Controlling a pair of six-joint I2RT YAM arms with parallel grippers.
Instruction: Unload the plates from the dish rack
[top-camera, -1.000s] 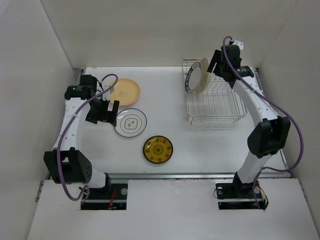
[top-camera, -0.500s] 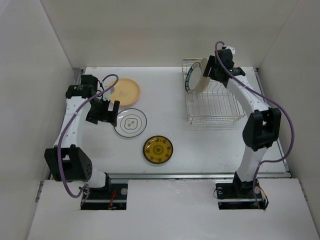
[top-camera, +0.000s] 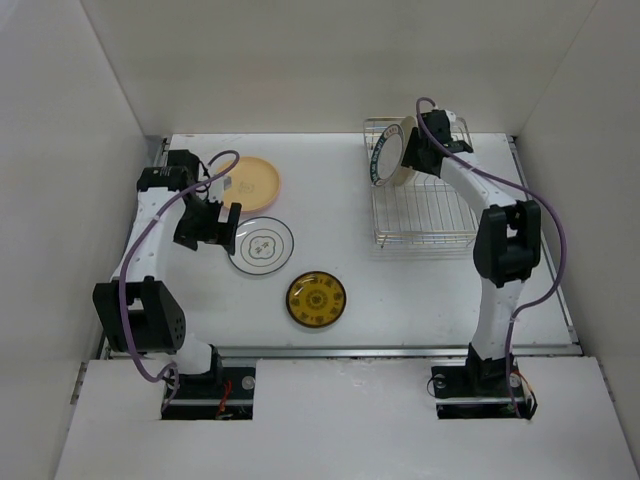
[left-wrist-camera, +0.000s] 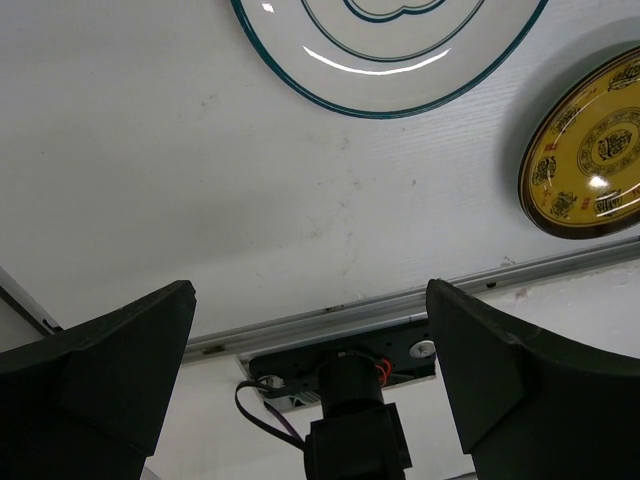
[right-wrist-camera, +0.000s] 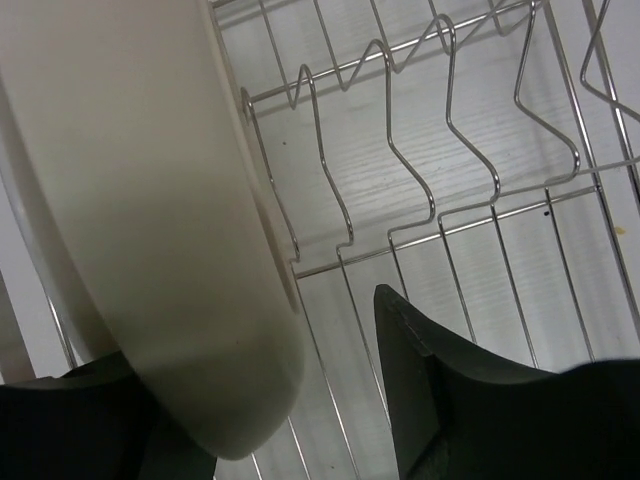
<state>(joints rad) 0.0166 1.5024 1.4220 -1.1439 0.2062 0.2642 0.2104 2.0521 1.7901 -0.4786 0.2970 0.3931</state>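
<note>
1. The dish rack (top-camera: 430, 212) is thin silver metal wire, smooth and shiny.
2. The cream plate (right-wrist-camera: 150, 200) at the rack's far left end looks smooth, with a soft, dull shine.
3. The white plate with the teal rim (left-wrist-camera: 390, 50) is very glossy, with a bright streak of light on it.
4. The mustard plate (left-wrist-camera: 590, 160) is glossy too, with small white gleams.
5. The tabletop (left-wrist-camera: 200, 180) is white and matt, with tiny specks.
6. A metal strip (left-wrist-camera: 400, 300), grey and bare, runs along the tabletop's near edge.
7. The left gripper (left-wrist-camera: 308, 290) and the right gripper (right-wrist-camera: 240, 340) have black fingers (left-wrist-camera: 110, 370), dull and smooth like plastic.
8. The left arm (top-camera: 138, 255) has a smooth white shell, like plastic.
</note>
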